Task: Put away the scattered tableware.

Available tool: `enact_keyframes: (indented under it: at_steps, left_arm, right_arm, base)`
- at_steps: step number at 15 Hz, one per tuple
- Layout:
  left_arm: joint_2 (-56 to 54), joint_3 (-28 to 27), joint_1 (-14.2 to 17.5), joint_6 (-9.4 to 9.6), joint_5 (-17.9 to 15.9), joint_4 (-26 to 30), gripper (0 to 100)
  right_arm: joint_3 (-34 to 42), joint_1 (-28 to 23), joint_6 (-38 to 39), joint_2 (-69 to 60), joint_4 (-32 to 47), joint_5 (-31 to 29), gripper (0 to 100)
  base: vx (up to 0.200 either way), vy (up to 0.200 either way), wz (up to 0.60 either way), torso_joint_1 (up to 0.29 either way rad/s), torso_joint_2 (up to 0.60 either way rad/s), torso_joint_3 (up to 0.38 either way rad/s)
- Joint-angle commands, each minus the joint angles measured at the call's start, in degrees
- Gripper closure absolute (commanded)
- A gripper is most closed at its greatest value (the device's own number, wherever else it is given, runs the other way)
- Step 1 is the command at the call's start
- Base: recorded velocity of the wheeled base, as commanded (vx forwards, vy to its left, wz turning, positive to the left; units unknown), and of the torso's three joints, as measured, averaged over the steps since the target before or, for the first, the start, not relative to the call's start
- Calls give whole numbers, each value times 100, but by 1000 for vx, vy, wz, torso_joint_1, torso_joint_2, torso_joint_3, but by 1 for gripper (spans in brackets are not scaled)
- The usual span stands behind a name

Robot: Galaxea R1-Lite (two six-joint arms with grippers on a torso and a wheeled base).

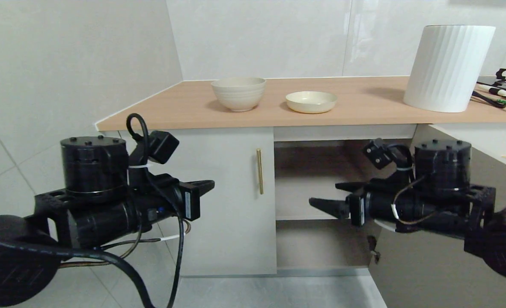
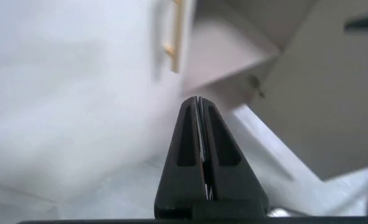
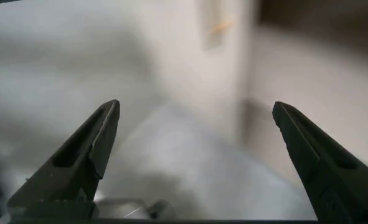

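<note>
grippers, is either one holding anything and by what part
Nothing is held. The left gripper is shut on empty air, and the right gripper is open and empty. The bowl and dish sit on the counter.

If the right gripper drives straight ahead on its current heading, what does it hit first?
Probably the closed cabinet door, below its handle. The right gripper is open, and depth is unclear.

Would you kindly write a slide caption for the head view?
Bowl and dish on counter above open cabinet; left gripper shut, right gripper open.
</note>
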Motion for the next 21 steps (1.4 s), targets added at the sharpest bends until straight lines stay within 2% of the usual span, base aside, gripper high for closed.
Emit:
enact_keyframes:
  at_steps: [1,3,4,5,8,10,11,15,17,21]
  left_arm:
    - [-605,173,133,14,23,120,100]
    - [-789,323,265,14,14,322,100]
    - [-815,358,326,14,5,366,100]
    - [-824,358,335,5,5,384,0]
    - [-956,340,335,-21,-197,384,0]
    - [-1106,384,335,5,-795,375,0]
    - [-1158,349,335,-4,-865,366,0]
    - [-1211,68,326,-39,-513,401,0]
    - [-1316,42,317,-39,-531,595,0]
    - [-1343,33,317,-48,-549,621,0]
  right_arm:
    - [-1319,-465,-315,347,889,-794,0]
    - [-1002,-456,-324,312,880,-1339,0]
    - [-897,-456,-315,268,898,-1391,0]
    - [-853,-465,-306,145,942,-1400,0]
    - [-853,-465,-289,-189,1206,-1409,0]
    - [-862,-473,-289,-303,1223,-1409,0]
    - [-853,-473,-289,-330,1223,-1409,0]
    - [-835,-473,-289,-435,1241,-1409,0]
    - [-827,-473,-298,-453,1241,-1409,0]
    - [-827,-456,-298,-435,1241,-1409,0]
  base:
    - [0,0,0,0,0,0]
    - [0,0,0,0,0,0]
    - [0,0,0,0,0,0]
    - [0,0,0,0,0,0]
    - [0,0,0,0,0,0]
    - [0,0,0,0,0,0]
    - [0,0,0,0,0,0]
    - [0,0,0,0,0,0]
    - [0,0,0,0,0,0]
    - [0,0,0,0,0,0]
